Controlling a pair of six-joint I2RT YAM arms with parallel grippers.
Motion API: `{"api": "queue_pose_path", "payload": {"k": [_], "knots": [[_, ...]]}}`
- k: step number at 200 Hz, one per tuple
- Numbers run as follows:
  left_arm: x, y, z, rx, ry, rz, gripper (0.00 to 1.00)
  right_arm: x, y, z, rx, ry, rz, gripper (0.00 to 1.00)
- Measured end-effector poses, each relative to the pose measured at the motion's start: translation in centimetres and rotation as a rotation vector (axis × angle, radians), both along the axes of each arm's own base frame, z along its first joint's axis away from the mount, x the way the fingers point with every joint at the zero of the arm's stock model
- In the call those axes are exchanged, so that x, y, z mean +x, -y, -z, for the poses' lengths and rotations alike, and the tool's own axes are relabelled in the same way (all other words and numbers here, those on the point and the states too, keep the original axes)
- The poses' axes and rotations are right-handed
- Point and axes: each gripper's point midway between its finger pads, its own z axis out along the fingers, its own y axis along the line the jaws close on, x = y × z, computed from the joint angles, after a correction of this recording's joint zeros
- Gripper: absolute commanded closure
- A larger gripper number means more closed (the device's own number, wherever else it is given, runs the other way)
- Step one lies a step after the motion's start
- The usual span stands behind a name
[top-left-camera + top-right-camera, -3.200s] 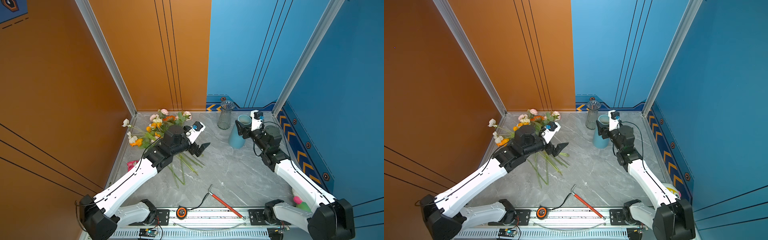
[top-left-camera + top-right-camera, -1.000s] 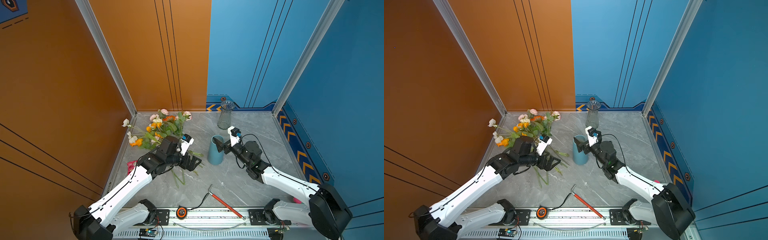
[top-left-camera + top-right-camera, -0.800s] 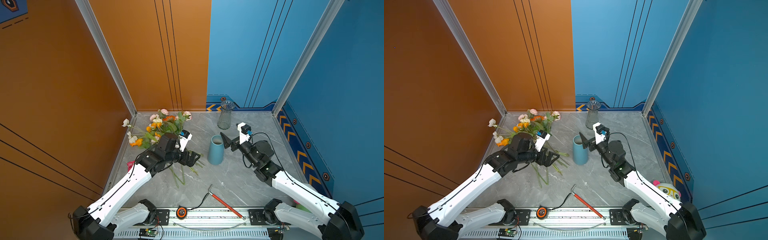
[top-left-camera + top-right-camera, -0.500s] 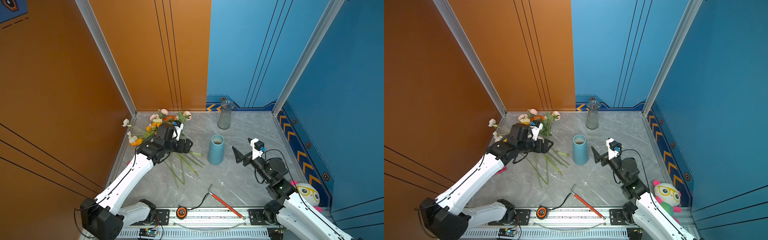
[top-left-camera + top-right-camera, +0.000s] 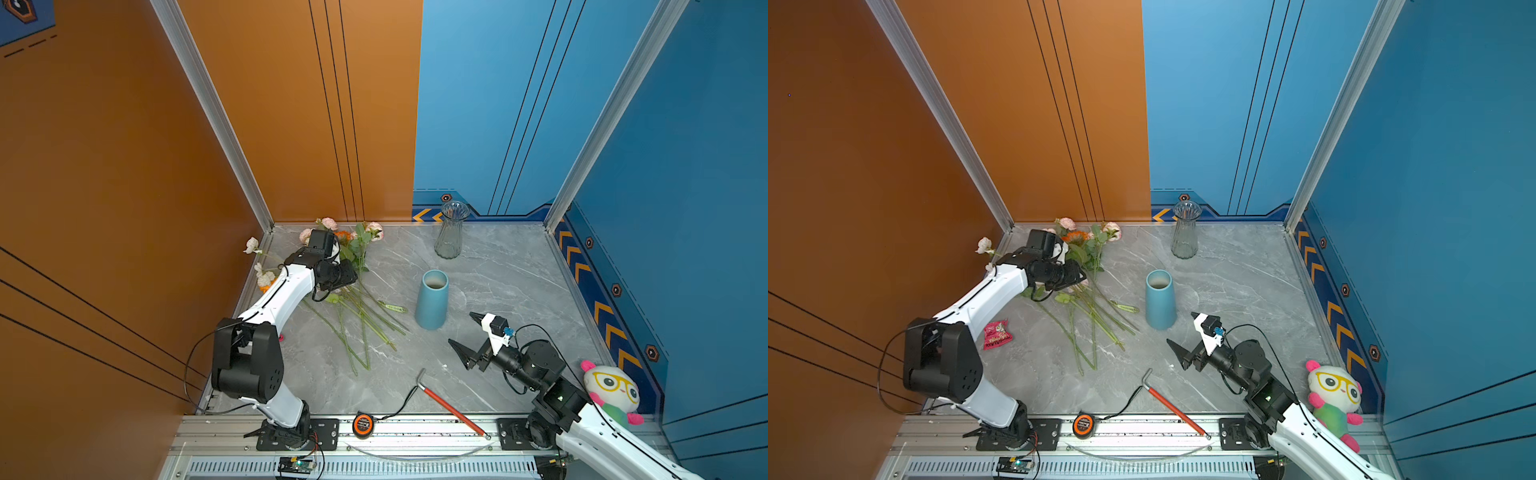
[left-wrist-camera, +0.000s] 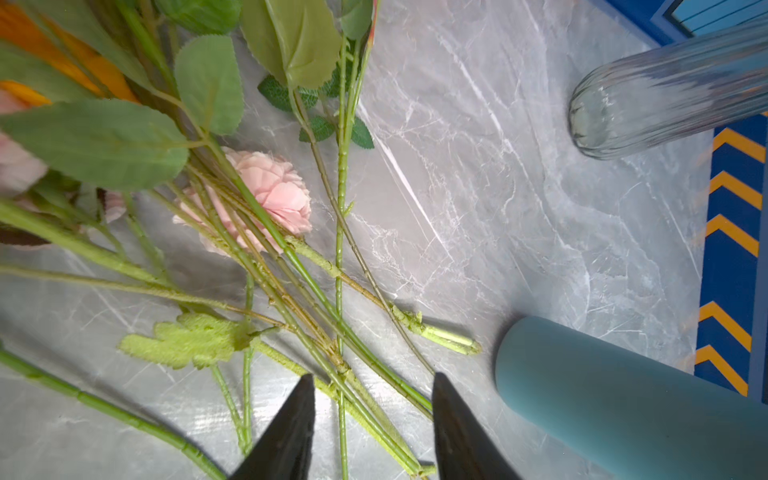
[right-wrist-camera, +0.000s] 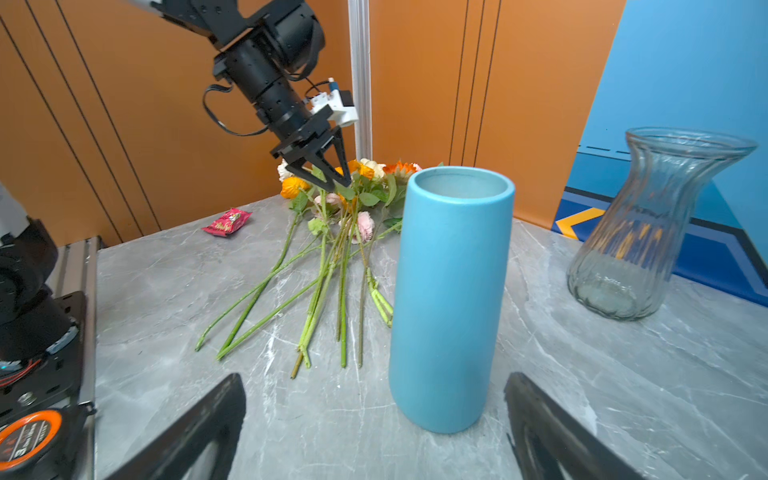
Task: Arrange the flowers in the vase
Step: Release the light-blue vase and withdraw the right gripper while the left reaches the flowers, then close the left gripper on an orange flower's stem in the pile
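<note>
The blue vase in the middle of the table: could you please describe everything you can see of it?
The blue vase is a plain, matte, round vessel that narrows towards the top, ceramic by its look, with a round open mouth and a paler inside; nothing shows in it. It stands upright on the grey marbled table. The cut ends of the flowers lie close beside it; whether they touch is unclear. The open right tool faces it, clearly apart.

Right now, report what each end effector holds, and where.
Nothing: the left end effector hangs open above the flower stems, the right end effector open, clear of the blue vase.
</note>
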Motion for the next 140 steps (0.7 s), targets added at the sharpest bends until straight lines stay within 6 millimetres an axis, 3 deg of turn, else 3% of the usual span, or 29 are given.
{"api": "queue_pose_path", "payload": {"k": [59,105,140], "knots": [[3.4,0.6,3.0,-0.051,-0.011,-0.079,0.70,-0.9,-2.0,3.5,-0.129,-0.048,-0.058,0.01],[5.6,1.3,6.3,-0.072,-0.035,-0.146,0.77,-0.6,-1.8,3.2,-0.139,-0.020,-0.036,0.01],[6.0,1.7,6.6,-0.059,-0.023,-0.177,0.77,-0.6,-1.8,3.2,-0.143,-0.016,-0.034,0.00]]}}
